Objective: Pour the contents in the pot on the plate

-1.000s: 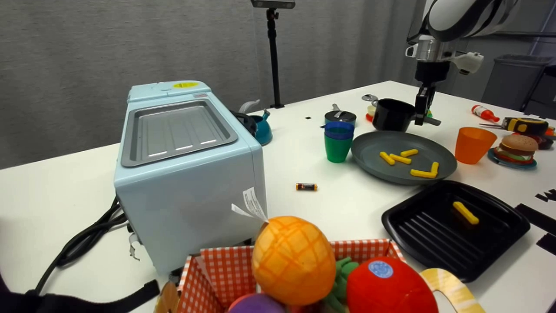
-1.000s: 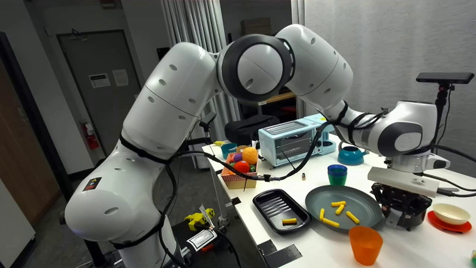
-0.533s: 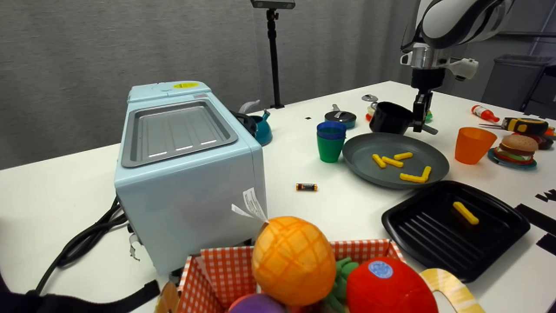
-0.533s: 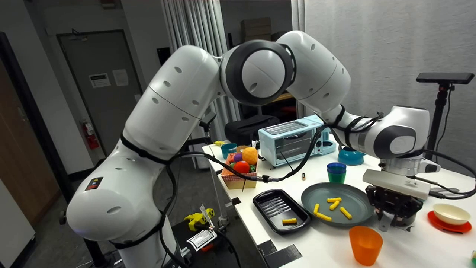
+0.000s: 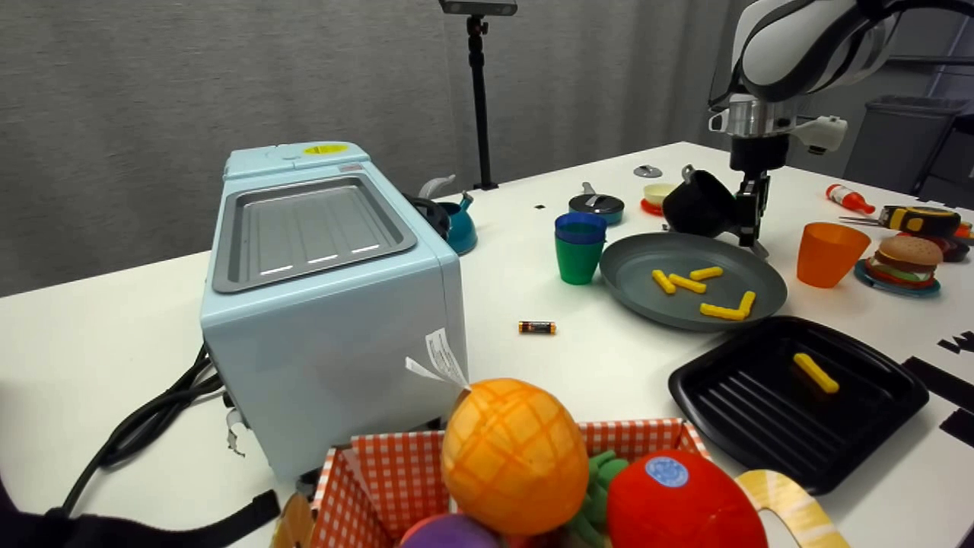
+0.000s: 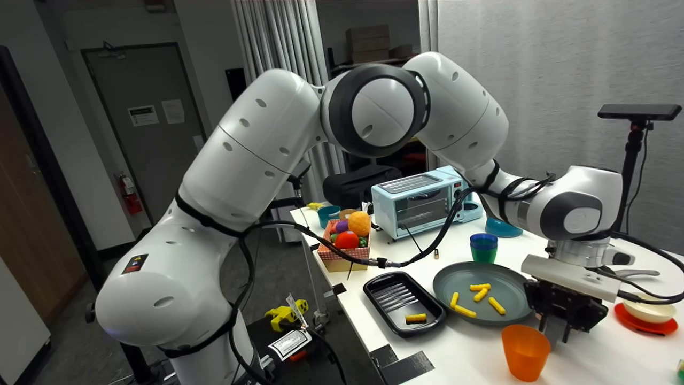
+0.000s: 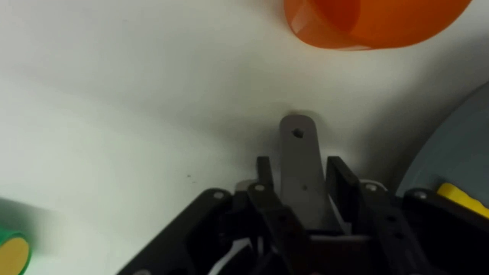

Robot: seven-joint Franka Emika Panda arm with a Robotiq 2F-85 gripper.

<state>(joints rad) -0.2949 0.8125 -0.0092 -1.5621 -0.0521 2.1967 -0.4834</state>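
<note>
Five yellow sticks [image 5: 687, 283] lie on the grey plate [image 5: 639, 266], confirmed in both exterior views. One further yellow stick [image 5: 816, 373] rests in the black grill pan [image 5: 768, 411], which stands just beside the plate. The black pot [image 5: 696, 205] is tilted, close by the plate's far side in an exterior view; whether any of it overhangs the plate cannot be told, and its inside cannot be made out. The gripper [image 7: 298, 164] is opening at the pot: the wrist view shows its fingers [image 7: 264, 172] on either side of the flat grey handle [image 7: 301, 168], with the plate apart to the right. Near the plate, in both exterior views, stand an orange cup [image 5: 831, 255] and, on another side, a stack of cups [image 5: 580, 260], blue set in green. Well apart from the plate is a light-blue toaster oven [image 5: 335, 365]; a battery [image 5: 536, 327] lies between the two.
</note>
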